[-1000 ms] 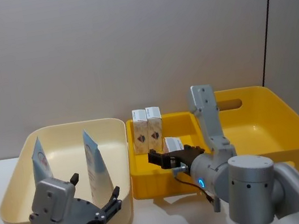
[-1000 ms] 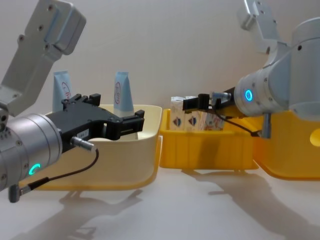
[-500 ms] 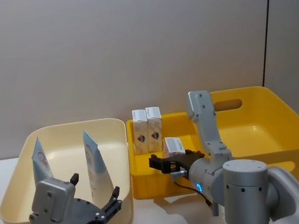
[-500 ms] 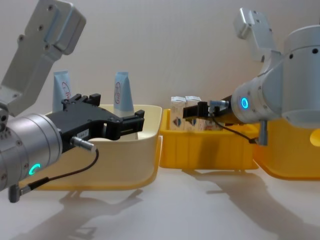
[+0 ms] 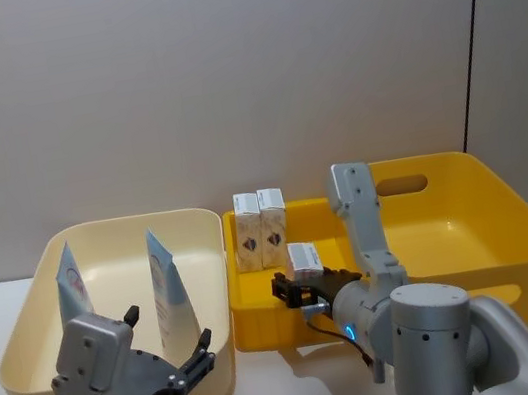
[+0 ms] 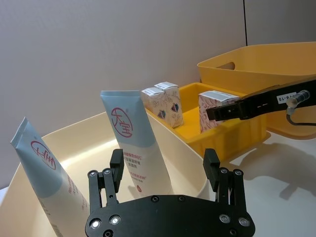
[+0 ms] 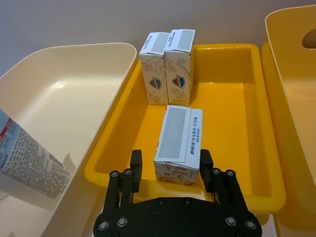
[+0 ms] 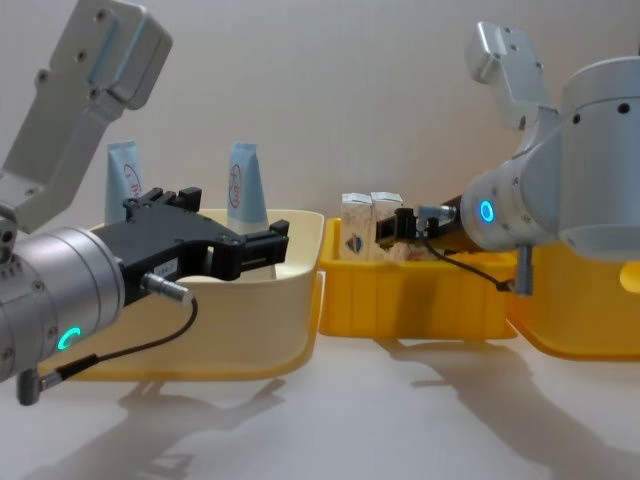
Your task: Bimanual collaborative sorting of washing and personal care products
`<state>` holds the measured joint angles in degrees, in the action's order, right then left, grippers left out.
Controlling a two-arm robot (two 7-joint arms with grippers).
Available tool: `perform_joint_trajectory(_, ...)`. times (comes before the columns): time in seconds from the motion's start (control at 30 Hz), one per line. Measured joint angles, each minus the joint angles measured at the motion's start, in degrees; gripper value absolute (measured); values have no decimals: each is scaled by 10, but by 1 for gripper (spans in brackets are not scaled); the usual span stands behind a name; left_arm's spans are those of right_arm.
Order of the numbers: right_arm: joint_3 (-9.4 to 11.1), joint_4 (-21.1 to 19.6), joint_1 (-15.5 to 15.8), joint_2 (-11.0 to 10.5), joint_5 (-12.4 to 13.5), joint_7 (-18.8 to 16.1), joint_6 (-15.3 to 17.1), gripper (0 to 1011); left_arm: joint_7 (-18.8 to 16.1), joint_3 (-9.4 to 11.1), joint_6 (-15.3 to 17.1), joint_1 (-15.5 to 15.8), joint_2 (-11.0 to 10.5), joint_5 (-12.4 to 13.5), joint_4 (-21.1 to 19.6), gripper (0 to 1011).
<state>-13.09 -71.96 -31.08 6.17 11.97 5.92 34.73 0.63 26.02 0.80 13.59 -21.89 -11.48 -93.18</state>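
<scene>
Left hand: open, empty, hovering at near wall of cream bin. Light-blue tubes stand inside, leaning.
Right hand: fingers spread, white carton just ahead, upright in yellow tray.
Two more cartons touching, against the tray's far wall.

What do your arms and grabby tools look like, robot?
My left arm and right arm are chunky silver-grey tubes and blocks, each with a glowing bluish ring. My left tool and right tool are black, two-fingered, dotted with silver screws, with a thin black cable.
</scene>
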Motion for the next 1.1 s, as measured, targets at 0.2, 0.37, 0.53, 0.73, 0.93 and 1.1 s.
perform_joint_trajectory(0.2,0,1,0,1,-1,1,-1,559,0,0,0,0,0,0,0,1003)
perform_joint_trajectory(0.37,0,2,0,1,-1,1,-1,446,0,0,0,0,0,0,0,1003)
perform_joint_trajectory(0.53,0,2,0,1,-2,1,-1,445,0,0,0,0,0,0,0,1003)
perform_joint_trajectory(0.73,0,2,0,1,-2,1,-4,445,0,0,0,0,0,0,0,1003)
perform_joint_trajectory(0.93,-3,-7,4,-1,-5,-6,-17,444,0,0,0,0,0,0,0,1003)
perform_joint_trajectory(1.1,-8,-22,9,-4,-9,-14,-32,445,0,0,0,0,0,0,0,1003)
